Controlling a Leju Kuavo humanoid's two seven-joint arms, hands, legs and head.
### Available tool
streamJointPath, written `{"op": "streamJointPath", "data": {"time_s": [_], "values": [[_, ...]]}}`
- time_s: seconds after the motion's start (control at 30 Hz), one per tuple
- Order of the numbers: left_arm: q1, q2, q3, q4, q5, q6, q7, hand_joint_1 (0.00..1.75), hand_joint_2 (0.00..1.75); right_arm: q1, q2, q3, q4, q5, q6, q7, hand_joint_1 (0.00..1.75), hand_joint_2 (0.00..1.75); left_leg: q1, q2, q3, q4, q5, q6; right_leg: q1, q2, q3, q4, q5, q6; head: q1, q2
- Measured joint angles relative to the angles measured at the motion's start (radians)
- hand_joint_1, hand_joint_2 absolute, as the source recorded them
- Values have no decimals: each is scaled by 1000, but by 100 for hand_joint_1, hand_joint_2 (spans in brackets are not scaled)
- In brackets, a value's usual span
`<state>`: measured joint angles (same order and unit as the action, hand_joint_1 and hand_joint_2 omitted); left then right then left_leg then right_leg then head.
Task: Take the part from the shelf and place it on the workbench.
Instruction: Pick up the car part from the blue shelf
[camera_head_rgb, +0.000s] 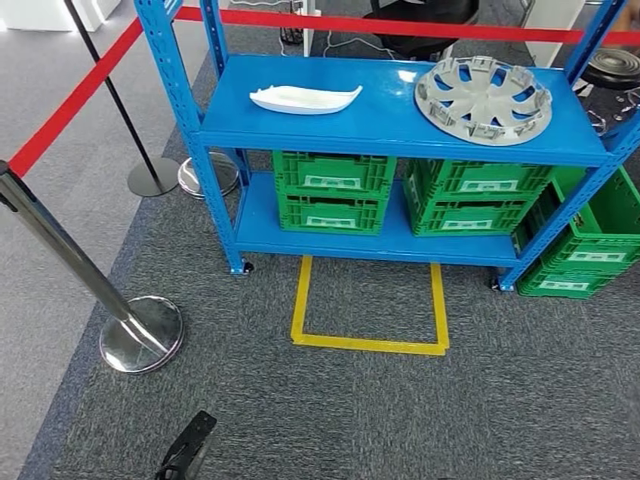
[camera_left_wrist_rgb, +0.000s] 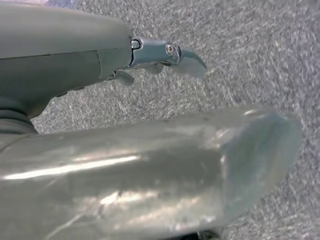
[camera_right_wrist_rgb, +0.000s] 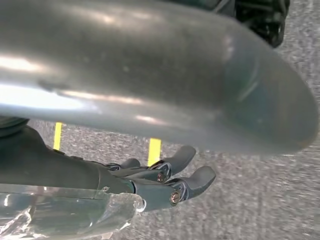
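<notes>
a blue shelf (camera_head_rgb: 392, 125) stands across the far side of a grey carpeted floor (camera_head_rgb: 453, 410), a yellow taped square (camera_head_rgb: 370, 342) marked on the carpet just in front of it. the task's part could be either of two things on the top board, and that is the first risk: nothing here says which one is meant, so a wrong pick is possible. the bigger of the two, a grey wheel cover (camera_head_rgb: 483, 98), lies flat at the right end, spoked and full of openings, wide enough that one robot hand may slip off its rim or drag it over the edge. the smaller, a white curved piece (camera_head_rgb: 305, 98), lies flat left of centre, thin and pointed at its right tip, shallow like a dish; it looks light and may slide when nudged.

green crates (camera_head_rgb: 332, 190) sit on the lower board, with more at the right of the shelf. chrome posts (camera_head_rgb: 143, 335) with red belts stand near left, a snag for a walking robot that turns wide.

the left robot hand (camera_left_wrist_rgb: 166, 57) hangs low over the carpet, fingers loosely extended and holding nothing. the right robot hand (camera_right_wrist_rgb: 170, 180) is likewise released, fingers apart above the carpet, with yellow tape beyond them. both hang well apart from the shelf, so a long reach or an unsteady step could spoil the grasp.
</notes>
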<state>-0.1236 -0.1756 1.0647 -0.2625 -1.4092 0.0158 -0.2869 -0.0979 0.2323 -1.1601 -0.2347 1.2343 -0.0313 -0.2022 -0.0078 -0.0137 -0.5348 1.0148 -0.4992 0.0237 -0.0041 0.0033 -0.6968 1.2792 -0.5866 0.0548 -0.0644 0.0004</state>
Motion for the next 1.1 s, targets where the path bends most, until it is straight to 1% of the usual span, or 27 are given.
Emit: {"op": "streamJointPath", "data": {"time_s": [0.07,0.1,0.13,0.17,0.23,0.27,0.3,0.33,0.4,0.43,0.47,0.5,0.53,0.57,0.6,0.63,0.67,0.7,0.77,0.83,0.87,0.93,0.97,1.0,1.03,1.07,1.1], "values": [[0,0,0,0,0,0,0,0,0,1,0,0,0,-2,0,0,0,0,-4,-3,31,0,-22,-1,8,1,21,-115,98,-16,2,0],[-1,-1,0,0,0,0,0,0,0,0,0,-1,0,-3,0,0,0,0,-5,-5,42,0,-32,-4,11,2,33,-168,130,-22,3,0],[-2,-1,0,1,0,0,0,0,0,-1,0,-2,0,-3,0,0,0,0,-6,-5,49,-2,-40,-8,14,3,44,-203,153,-28,4,0],[-3,-1,0,1,0,0,1,0,0,-1,0,-2,0,-4,0,0,0,0,-6,-5,53,-4,-44,-13,17,4,48,-217,155,-32,5,0],[-4,-1,0,1,0,0,1,0,0,-3,0,-4,0,-5,0,-1,0,0,-6,-5,59,-8,-47,-21,16,5,61,-227,153,-39,4,0],[-5,-2,0,2,0,0,1,0,0,-2,0,-4,0,-5,0,-1,0,0,-6,-4,57,4,-48,-27,14,6,69,-232,151,-43,3,0],[-6,-2,0,2,0,0,1,0,0,-3,0,-5,0,-6,0,-2,0,0,-5,-3,44,31,-55,-32,11,6,79,-237,148,-47,2,0],[-6,-1,0,2,0,0,1,0,0,-4,0,-6,0,-6,-1,-2,0,0,-4,-2,16,80,-71,-39,8,5,89,-242,144,-50,2,0],[-6,-1,0,2,0,0,1,0,0,-5,0,-7,0,-6,-1,-3,0,0,1,-1,-66,204,-114,-50,6,5,105,-246,132,-54,0,0],[-5,-1,0,2,0,0,1,0,0,-5,0,-7,0,-6,-1,-3,0,0,3,0,-105,250,-127,-54,5,5,114,-247,125,-53,0,0],[-4,-1,0,2,0,0,1,0,0,-4,0,-7,0,-6,0,-3,0,0,6,0,-132,266,-121,-58,2,5,123,-247,117,-52,0,0],[-3,-1,0,2,0,0,1,0,0,-3,0,-8,1,-6,0,-3,0,0,8,0,-141,249,-93,-60,0,6,135,-247,109,-50,0,0],[-2,-1,0,2,0,0,1,0,0,-2,0,-8,1,-6,0,-3,0,0,9,0,-135,202,-45,-62,-4,6,148,-247,100,-46,0,0],[-2,0,0,2,0,0,1,0,0,-2,0,-9,1,-6,0,-3,0,0,11,2,-119,140,11,-64,-7,6,157,-248,91,-41,0,0],[-3,0,0,3,0,0,1,0,0,-3,0,-9,1,-6,0,-3,0,0,11,5,-103,80,40,-65,-9,7,167,-248,83,-35,-1,0],[-4,0,0,3,0,0,2,0,0,-4,0,-10,1,-6,0,-3,0,0,11,9,-90,37,53,-61,-9,7,173,-250,74,-27,-2,0],[-5,0,0,4,0,0,2,0,0,-4,0,-10,1,-6,0,-3,0,0,10,11,-82,12,54,-55,-8,7,180,-250,71,-19,-3,0],[-5,-1,0,4,0,0,3,0,0,-4,0,-10,1,-6,0,-3,0,0,9,12,-79,2,41,-45,-7,7,189,-249,70,-10,-4,0],[-2,0,0,4,0,0,4,0,0,-3,0,-11,1,-6,0,-3,0,0,10,10,-62,-7,55,-25,-8,4,202,-244,65,1,-2,0],[-3,1,0,4,0,1,4,0,0,-5,0,-11,1,-7,0,-3,0,0,11,10,-42,-12,58,-12,-9,3,183,-194,27,6,3,0],[-4,1,0,4,0,1,4,0,0,-6,0,-12,1,-7,0,-3,0,0,11,10,-36,-13,54,-8,-8,3,155,-139,-2,8,6,0],[-4,0,0,4,0,1,5,0,87,-7,0,-13,1,-7,0,-2,0,0,10,9,-33,-13,46,-5,-8,3,80,-22,-52,11,11,0],[-3,0,0,4,1,1,6,0,131,-5,0,-13,2,-7,0,-1,0,0,10,9,-31,-13,43,-5,-8,3,55,6,-57,12,12,0],[-1,0,0,4,3,0,7,0,175,-3,0,-13,2,-7,0,0,0,0,10,7,-29,-13,41,-8,-9,3,47,-3,-38,13,12,0],[0,0,0,4,4,0,9,0,175,-2,0,-13,2,-7,0,0,0,0,11,6,-25,-13,38,-11,-10,3,58,-48,-2,12,12,0],[1,0,0,4,6,0,10,0,175,-1,0,-13,2,-7,0,1,0,0,12,4,-21,-13,34,-16,-12,3,80,-114,45,12,13,0],[1,1,0,4,6,0,11,0,175,-1,1,-13,3,-6,0,1,0,0,11,3,-17,-12,31,-22,-12,4,100,-175,77,11,14,0]]}}
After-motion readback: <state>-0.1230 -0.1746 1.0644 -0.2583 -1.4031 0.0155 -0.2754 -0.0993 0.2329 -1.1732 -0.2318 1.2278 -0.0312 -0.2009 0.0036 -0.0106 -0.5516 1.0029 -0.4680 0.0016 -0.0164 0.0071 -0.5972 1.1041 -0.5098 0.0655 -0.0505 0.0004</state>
